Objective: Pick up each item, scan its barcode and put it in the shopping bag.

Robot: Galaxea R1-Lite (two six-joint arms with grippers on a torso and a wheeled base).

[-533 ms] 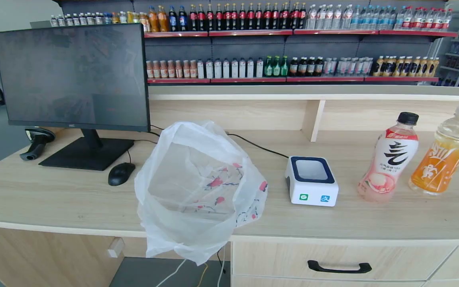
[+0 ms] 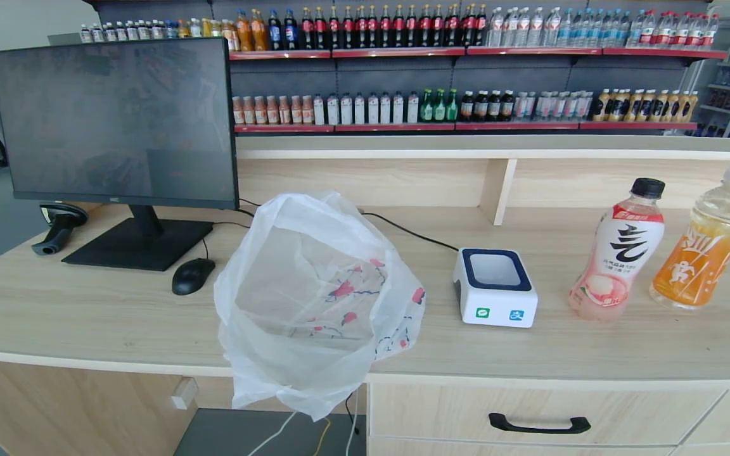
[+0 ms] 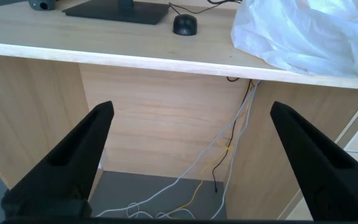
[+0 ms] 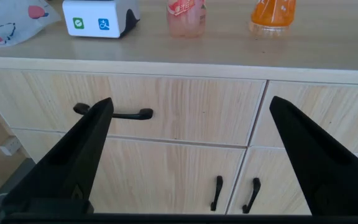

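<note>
— Two bottles stand upright at the right end of the pale wooden counter [image 2: 86, 310]: a pink bottle [image 2: 618, 253] with a black cap and, just beside it, an orange bottle [image 2: 702, 247] with a whitish cap.
— Plastic?
— Clear plastic, round-bodied, with printed sleeves. Next along is the scanner [image 2: 495, 286], a white box with rounded corners and a dark-rimmed window on top. Beyond it sits the shopping bag [image 2: 314, 297], thin, translucent and crumpled, with a red flower print. Its mouth gapes and its bottom rests just behind the counter's front edge.
— Anything inside?
— Hard to make out through the film.
— And the grippers?
— The left gripper [image 3: 191, 109] sits at about counter level. Its black wedge fingers [image 3: 73, 155] are spread wide with nothing between them. Its camera takes in the cables [image 3: 222, 162] dangling under the counter. The right gripper [image 4: 190, 102] faces the wood-grain drawer fronts, also spread wide and empty, near a black drawer handle [image 4: 114, 113]. There the bottles' tops are cut off.
— Farther left?
— A dark flat monitor [image 2: 115, 120] and a black mouse [image 2: 192, 275].
</note>
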